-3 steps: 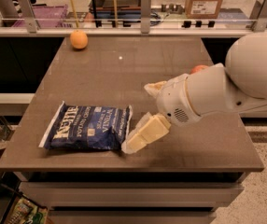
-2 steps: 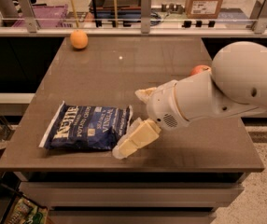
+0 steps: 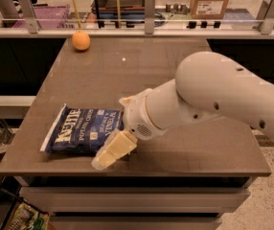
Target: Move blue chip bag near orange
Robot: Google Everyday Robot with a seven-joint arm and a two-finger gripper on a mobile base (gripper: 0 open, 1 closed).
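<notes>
I log: claw (image 3: pixel 119 126) low over the desk (image 3: pixel 98 80), near its front edge. Blue chip bag (image 3: pixel 82 131) flat on desk, immediately left of claw. Orange (image 3: pixel 81 40) on desk, well behind claw, leftward, near the back edge.

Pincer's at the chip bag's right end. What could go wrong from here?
The open pincer sits at the right end of the flat, crinkly navy chip bag; gripping only that edge may let it slip. The bag lies near the front edge of the grey-brown table, so a nudge could push it off. The small round orange at the far corner could roll if bumped.
</notes>
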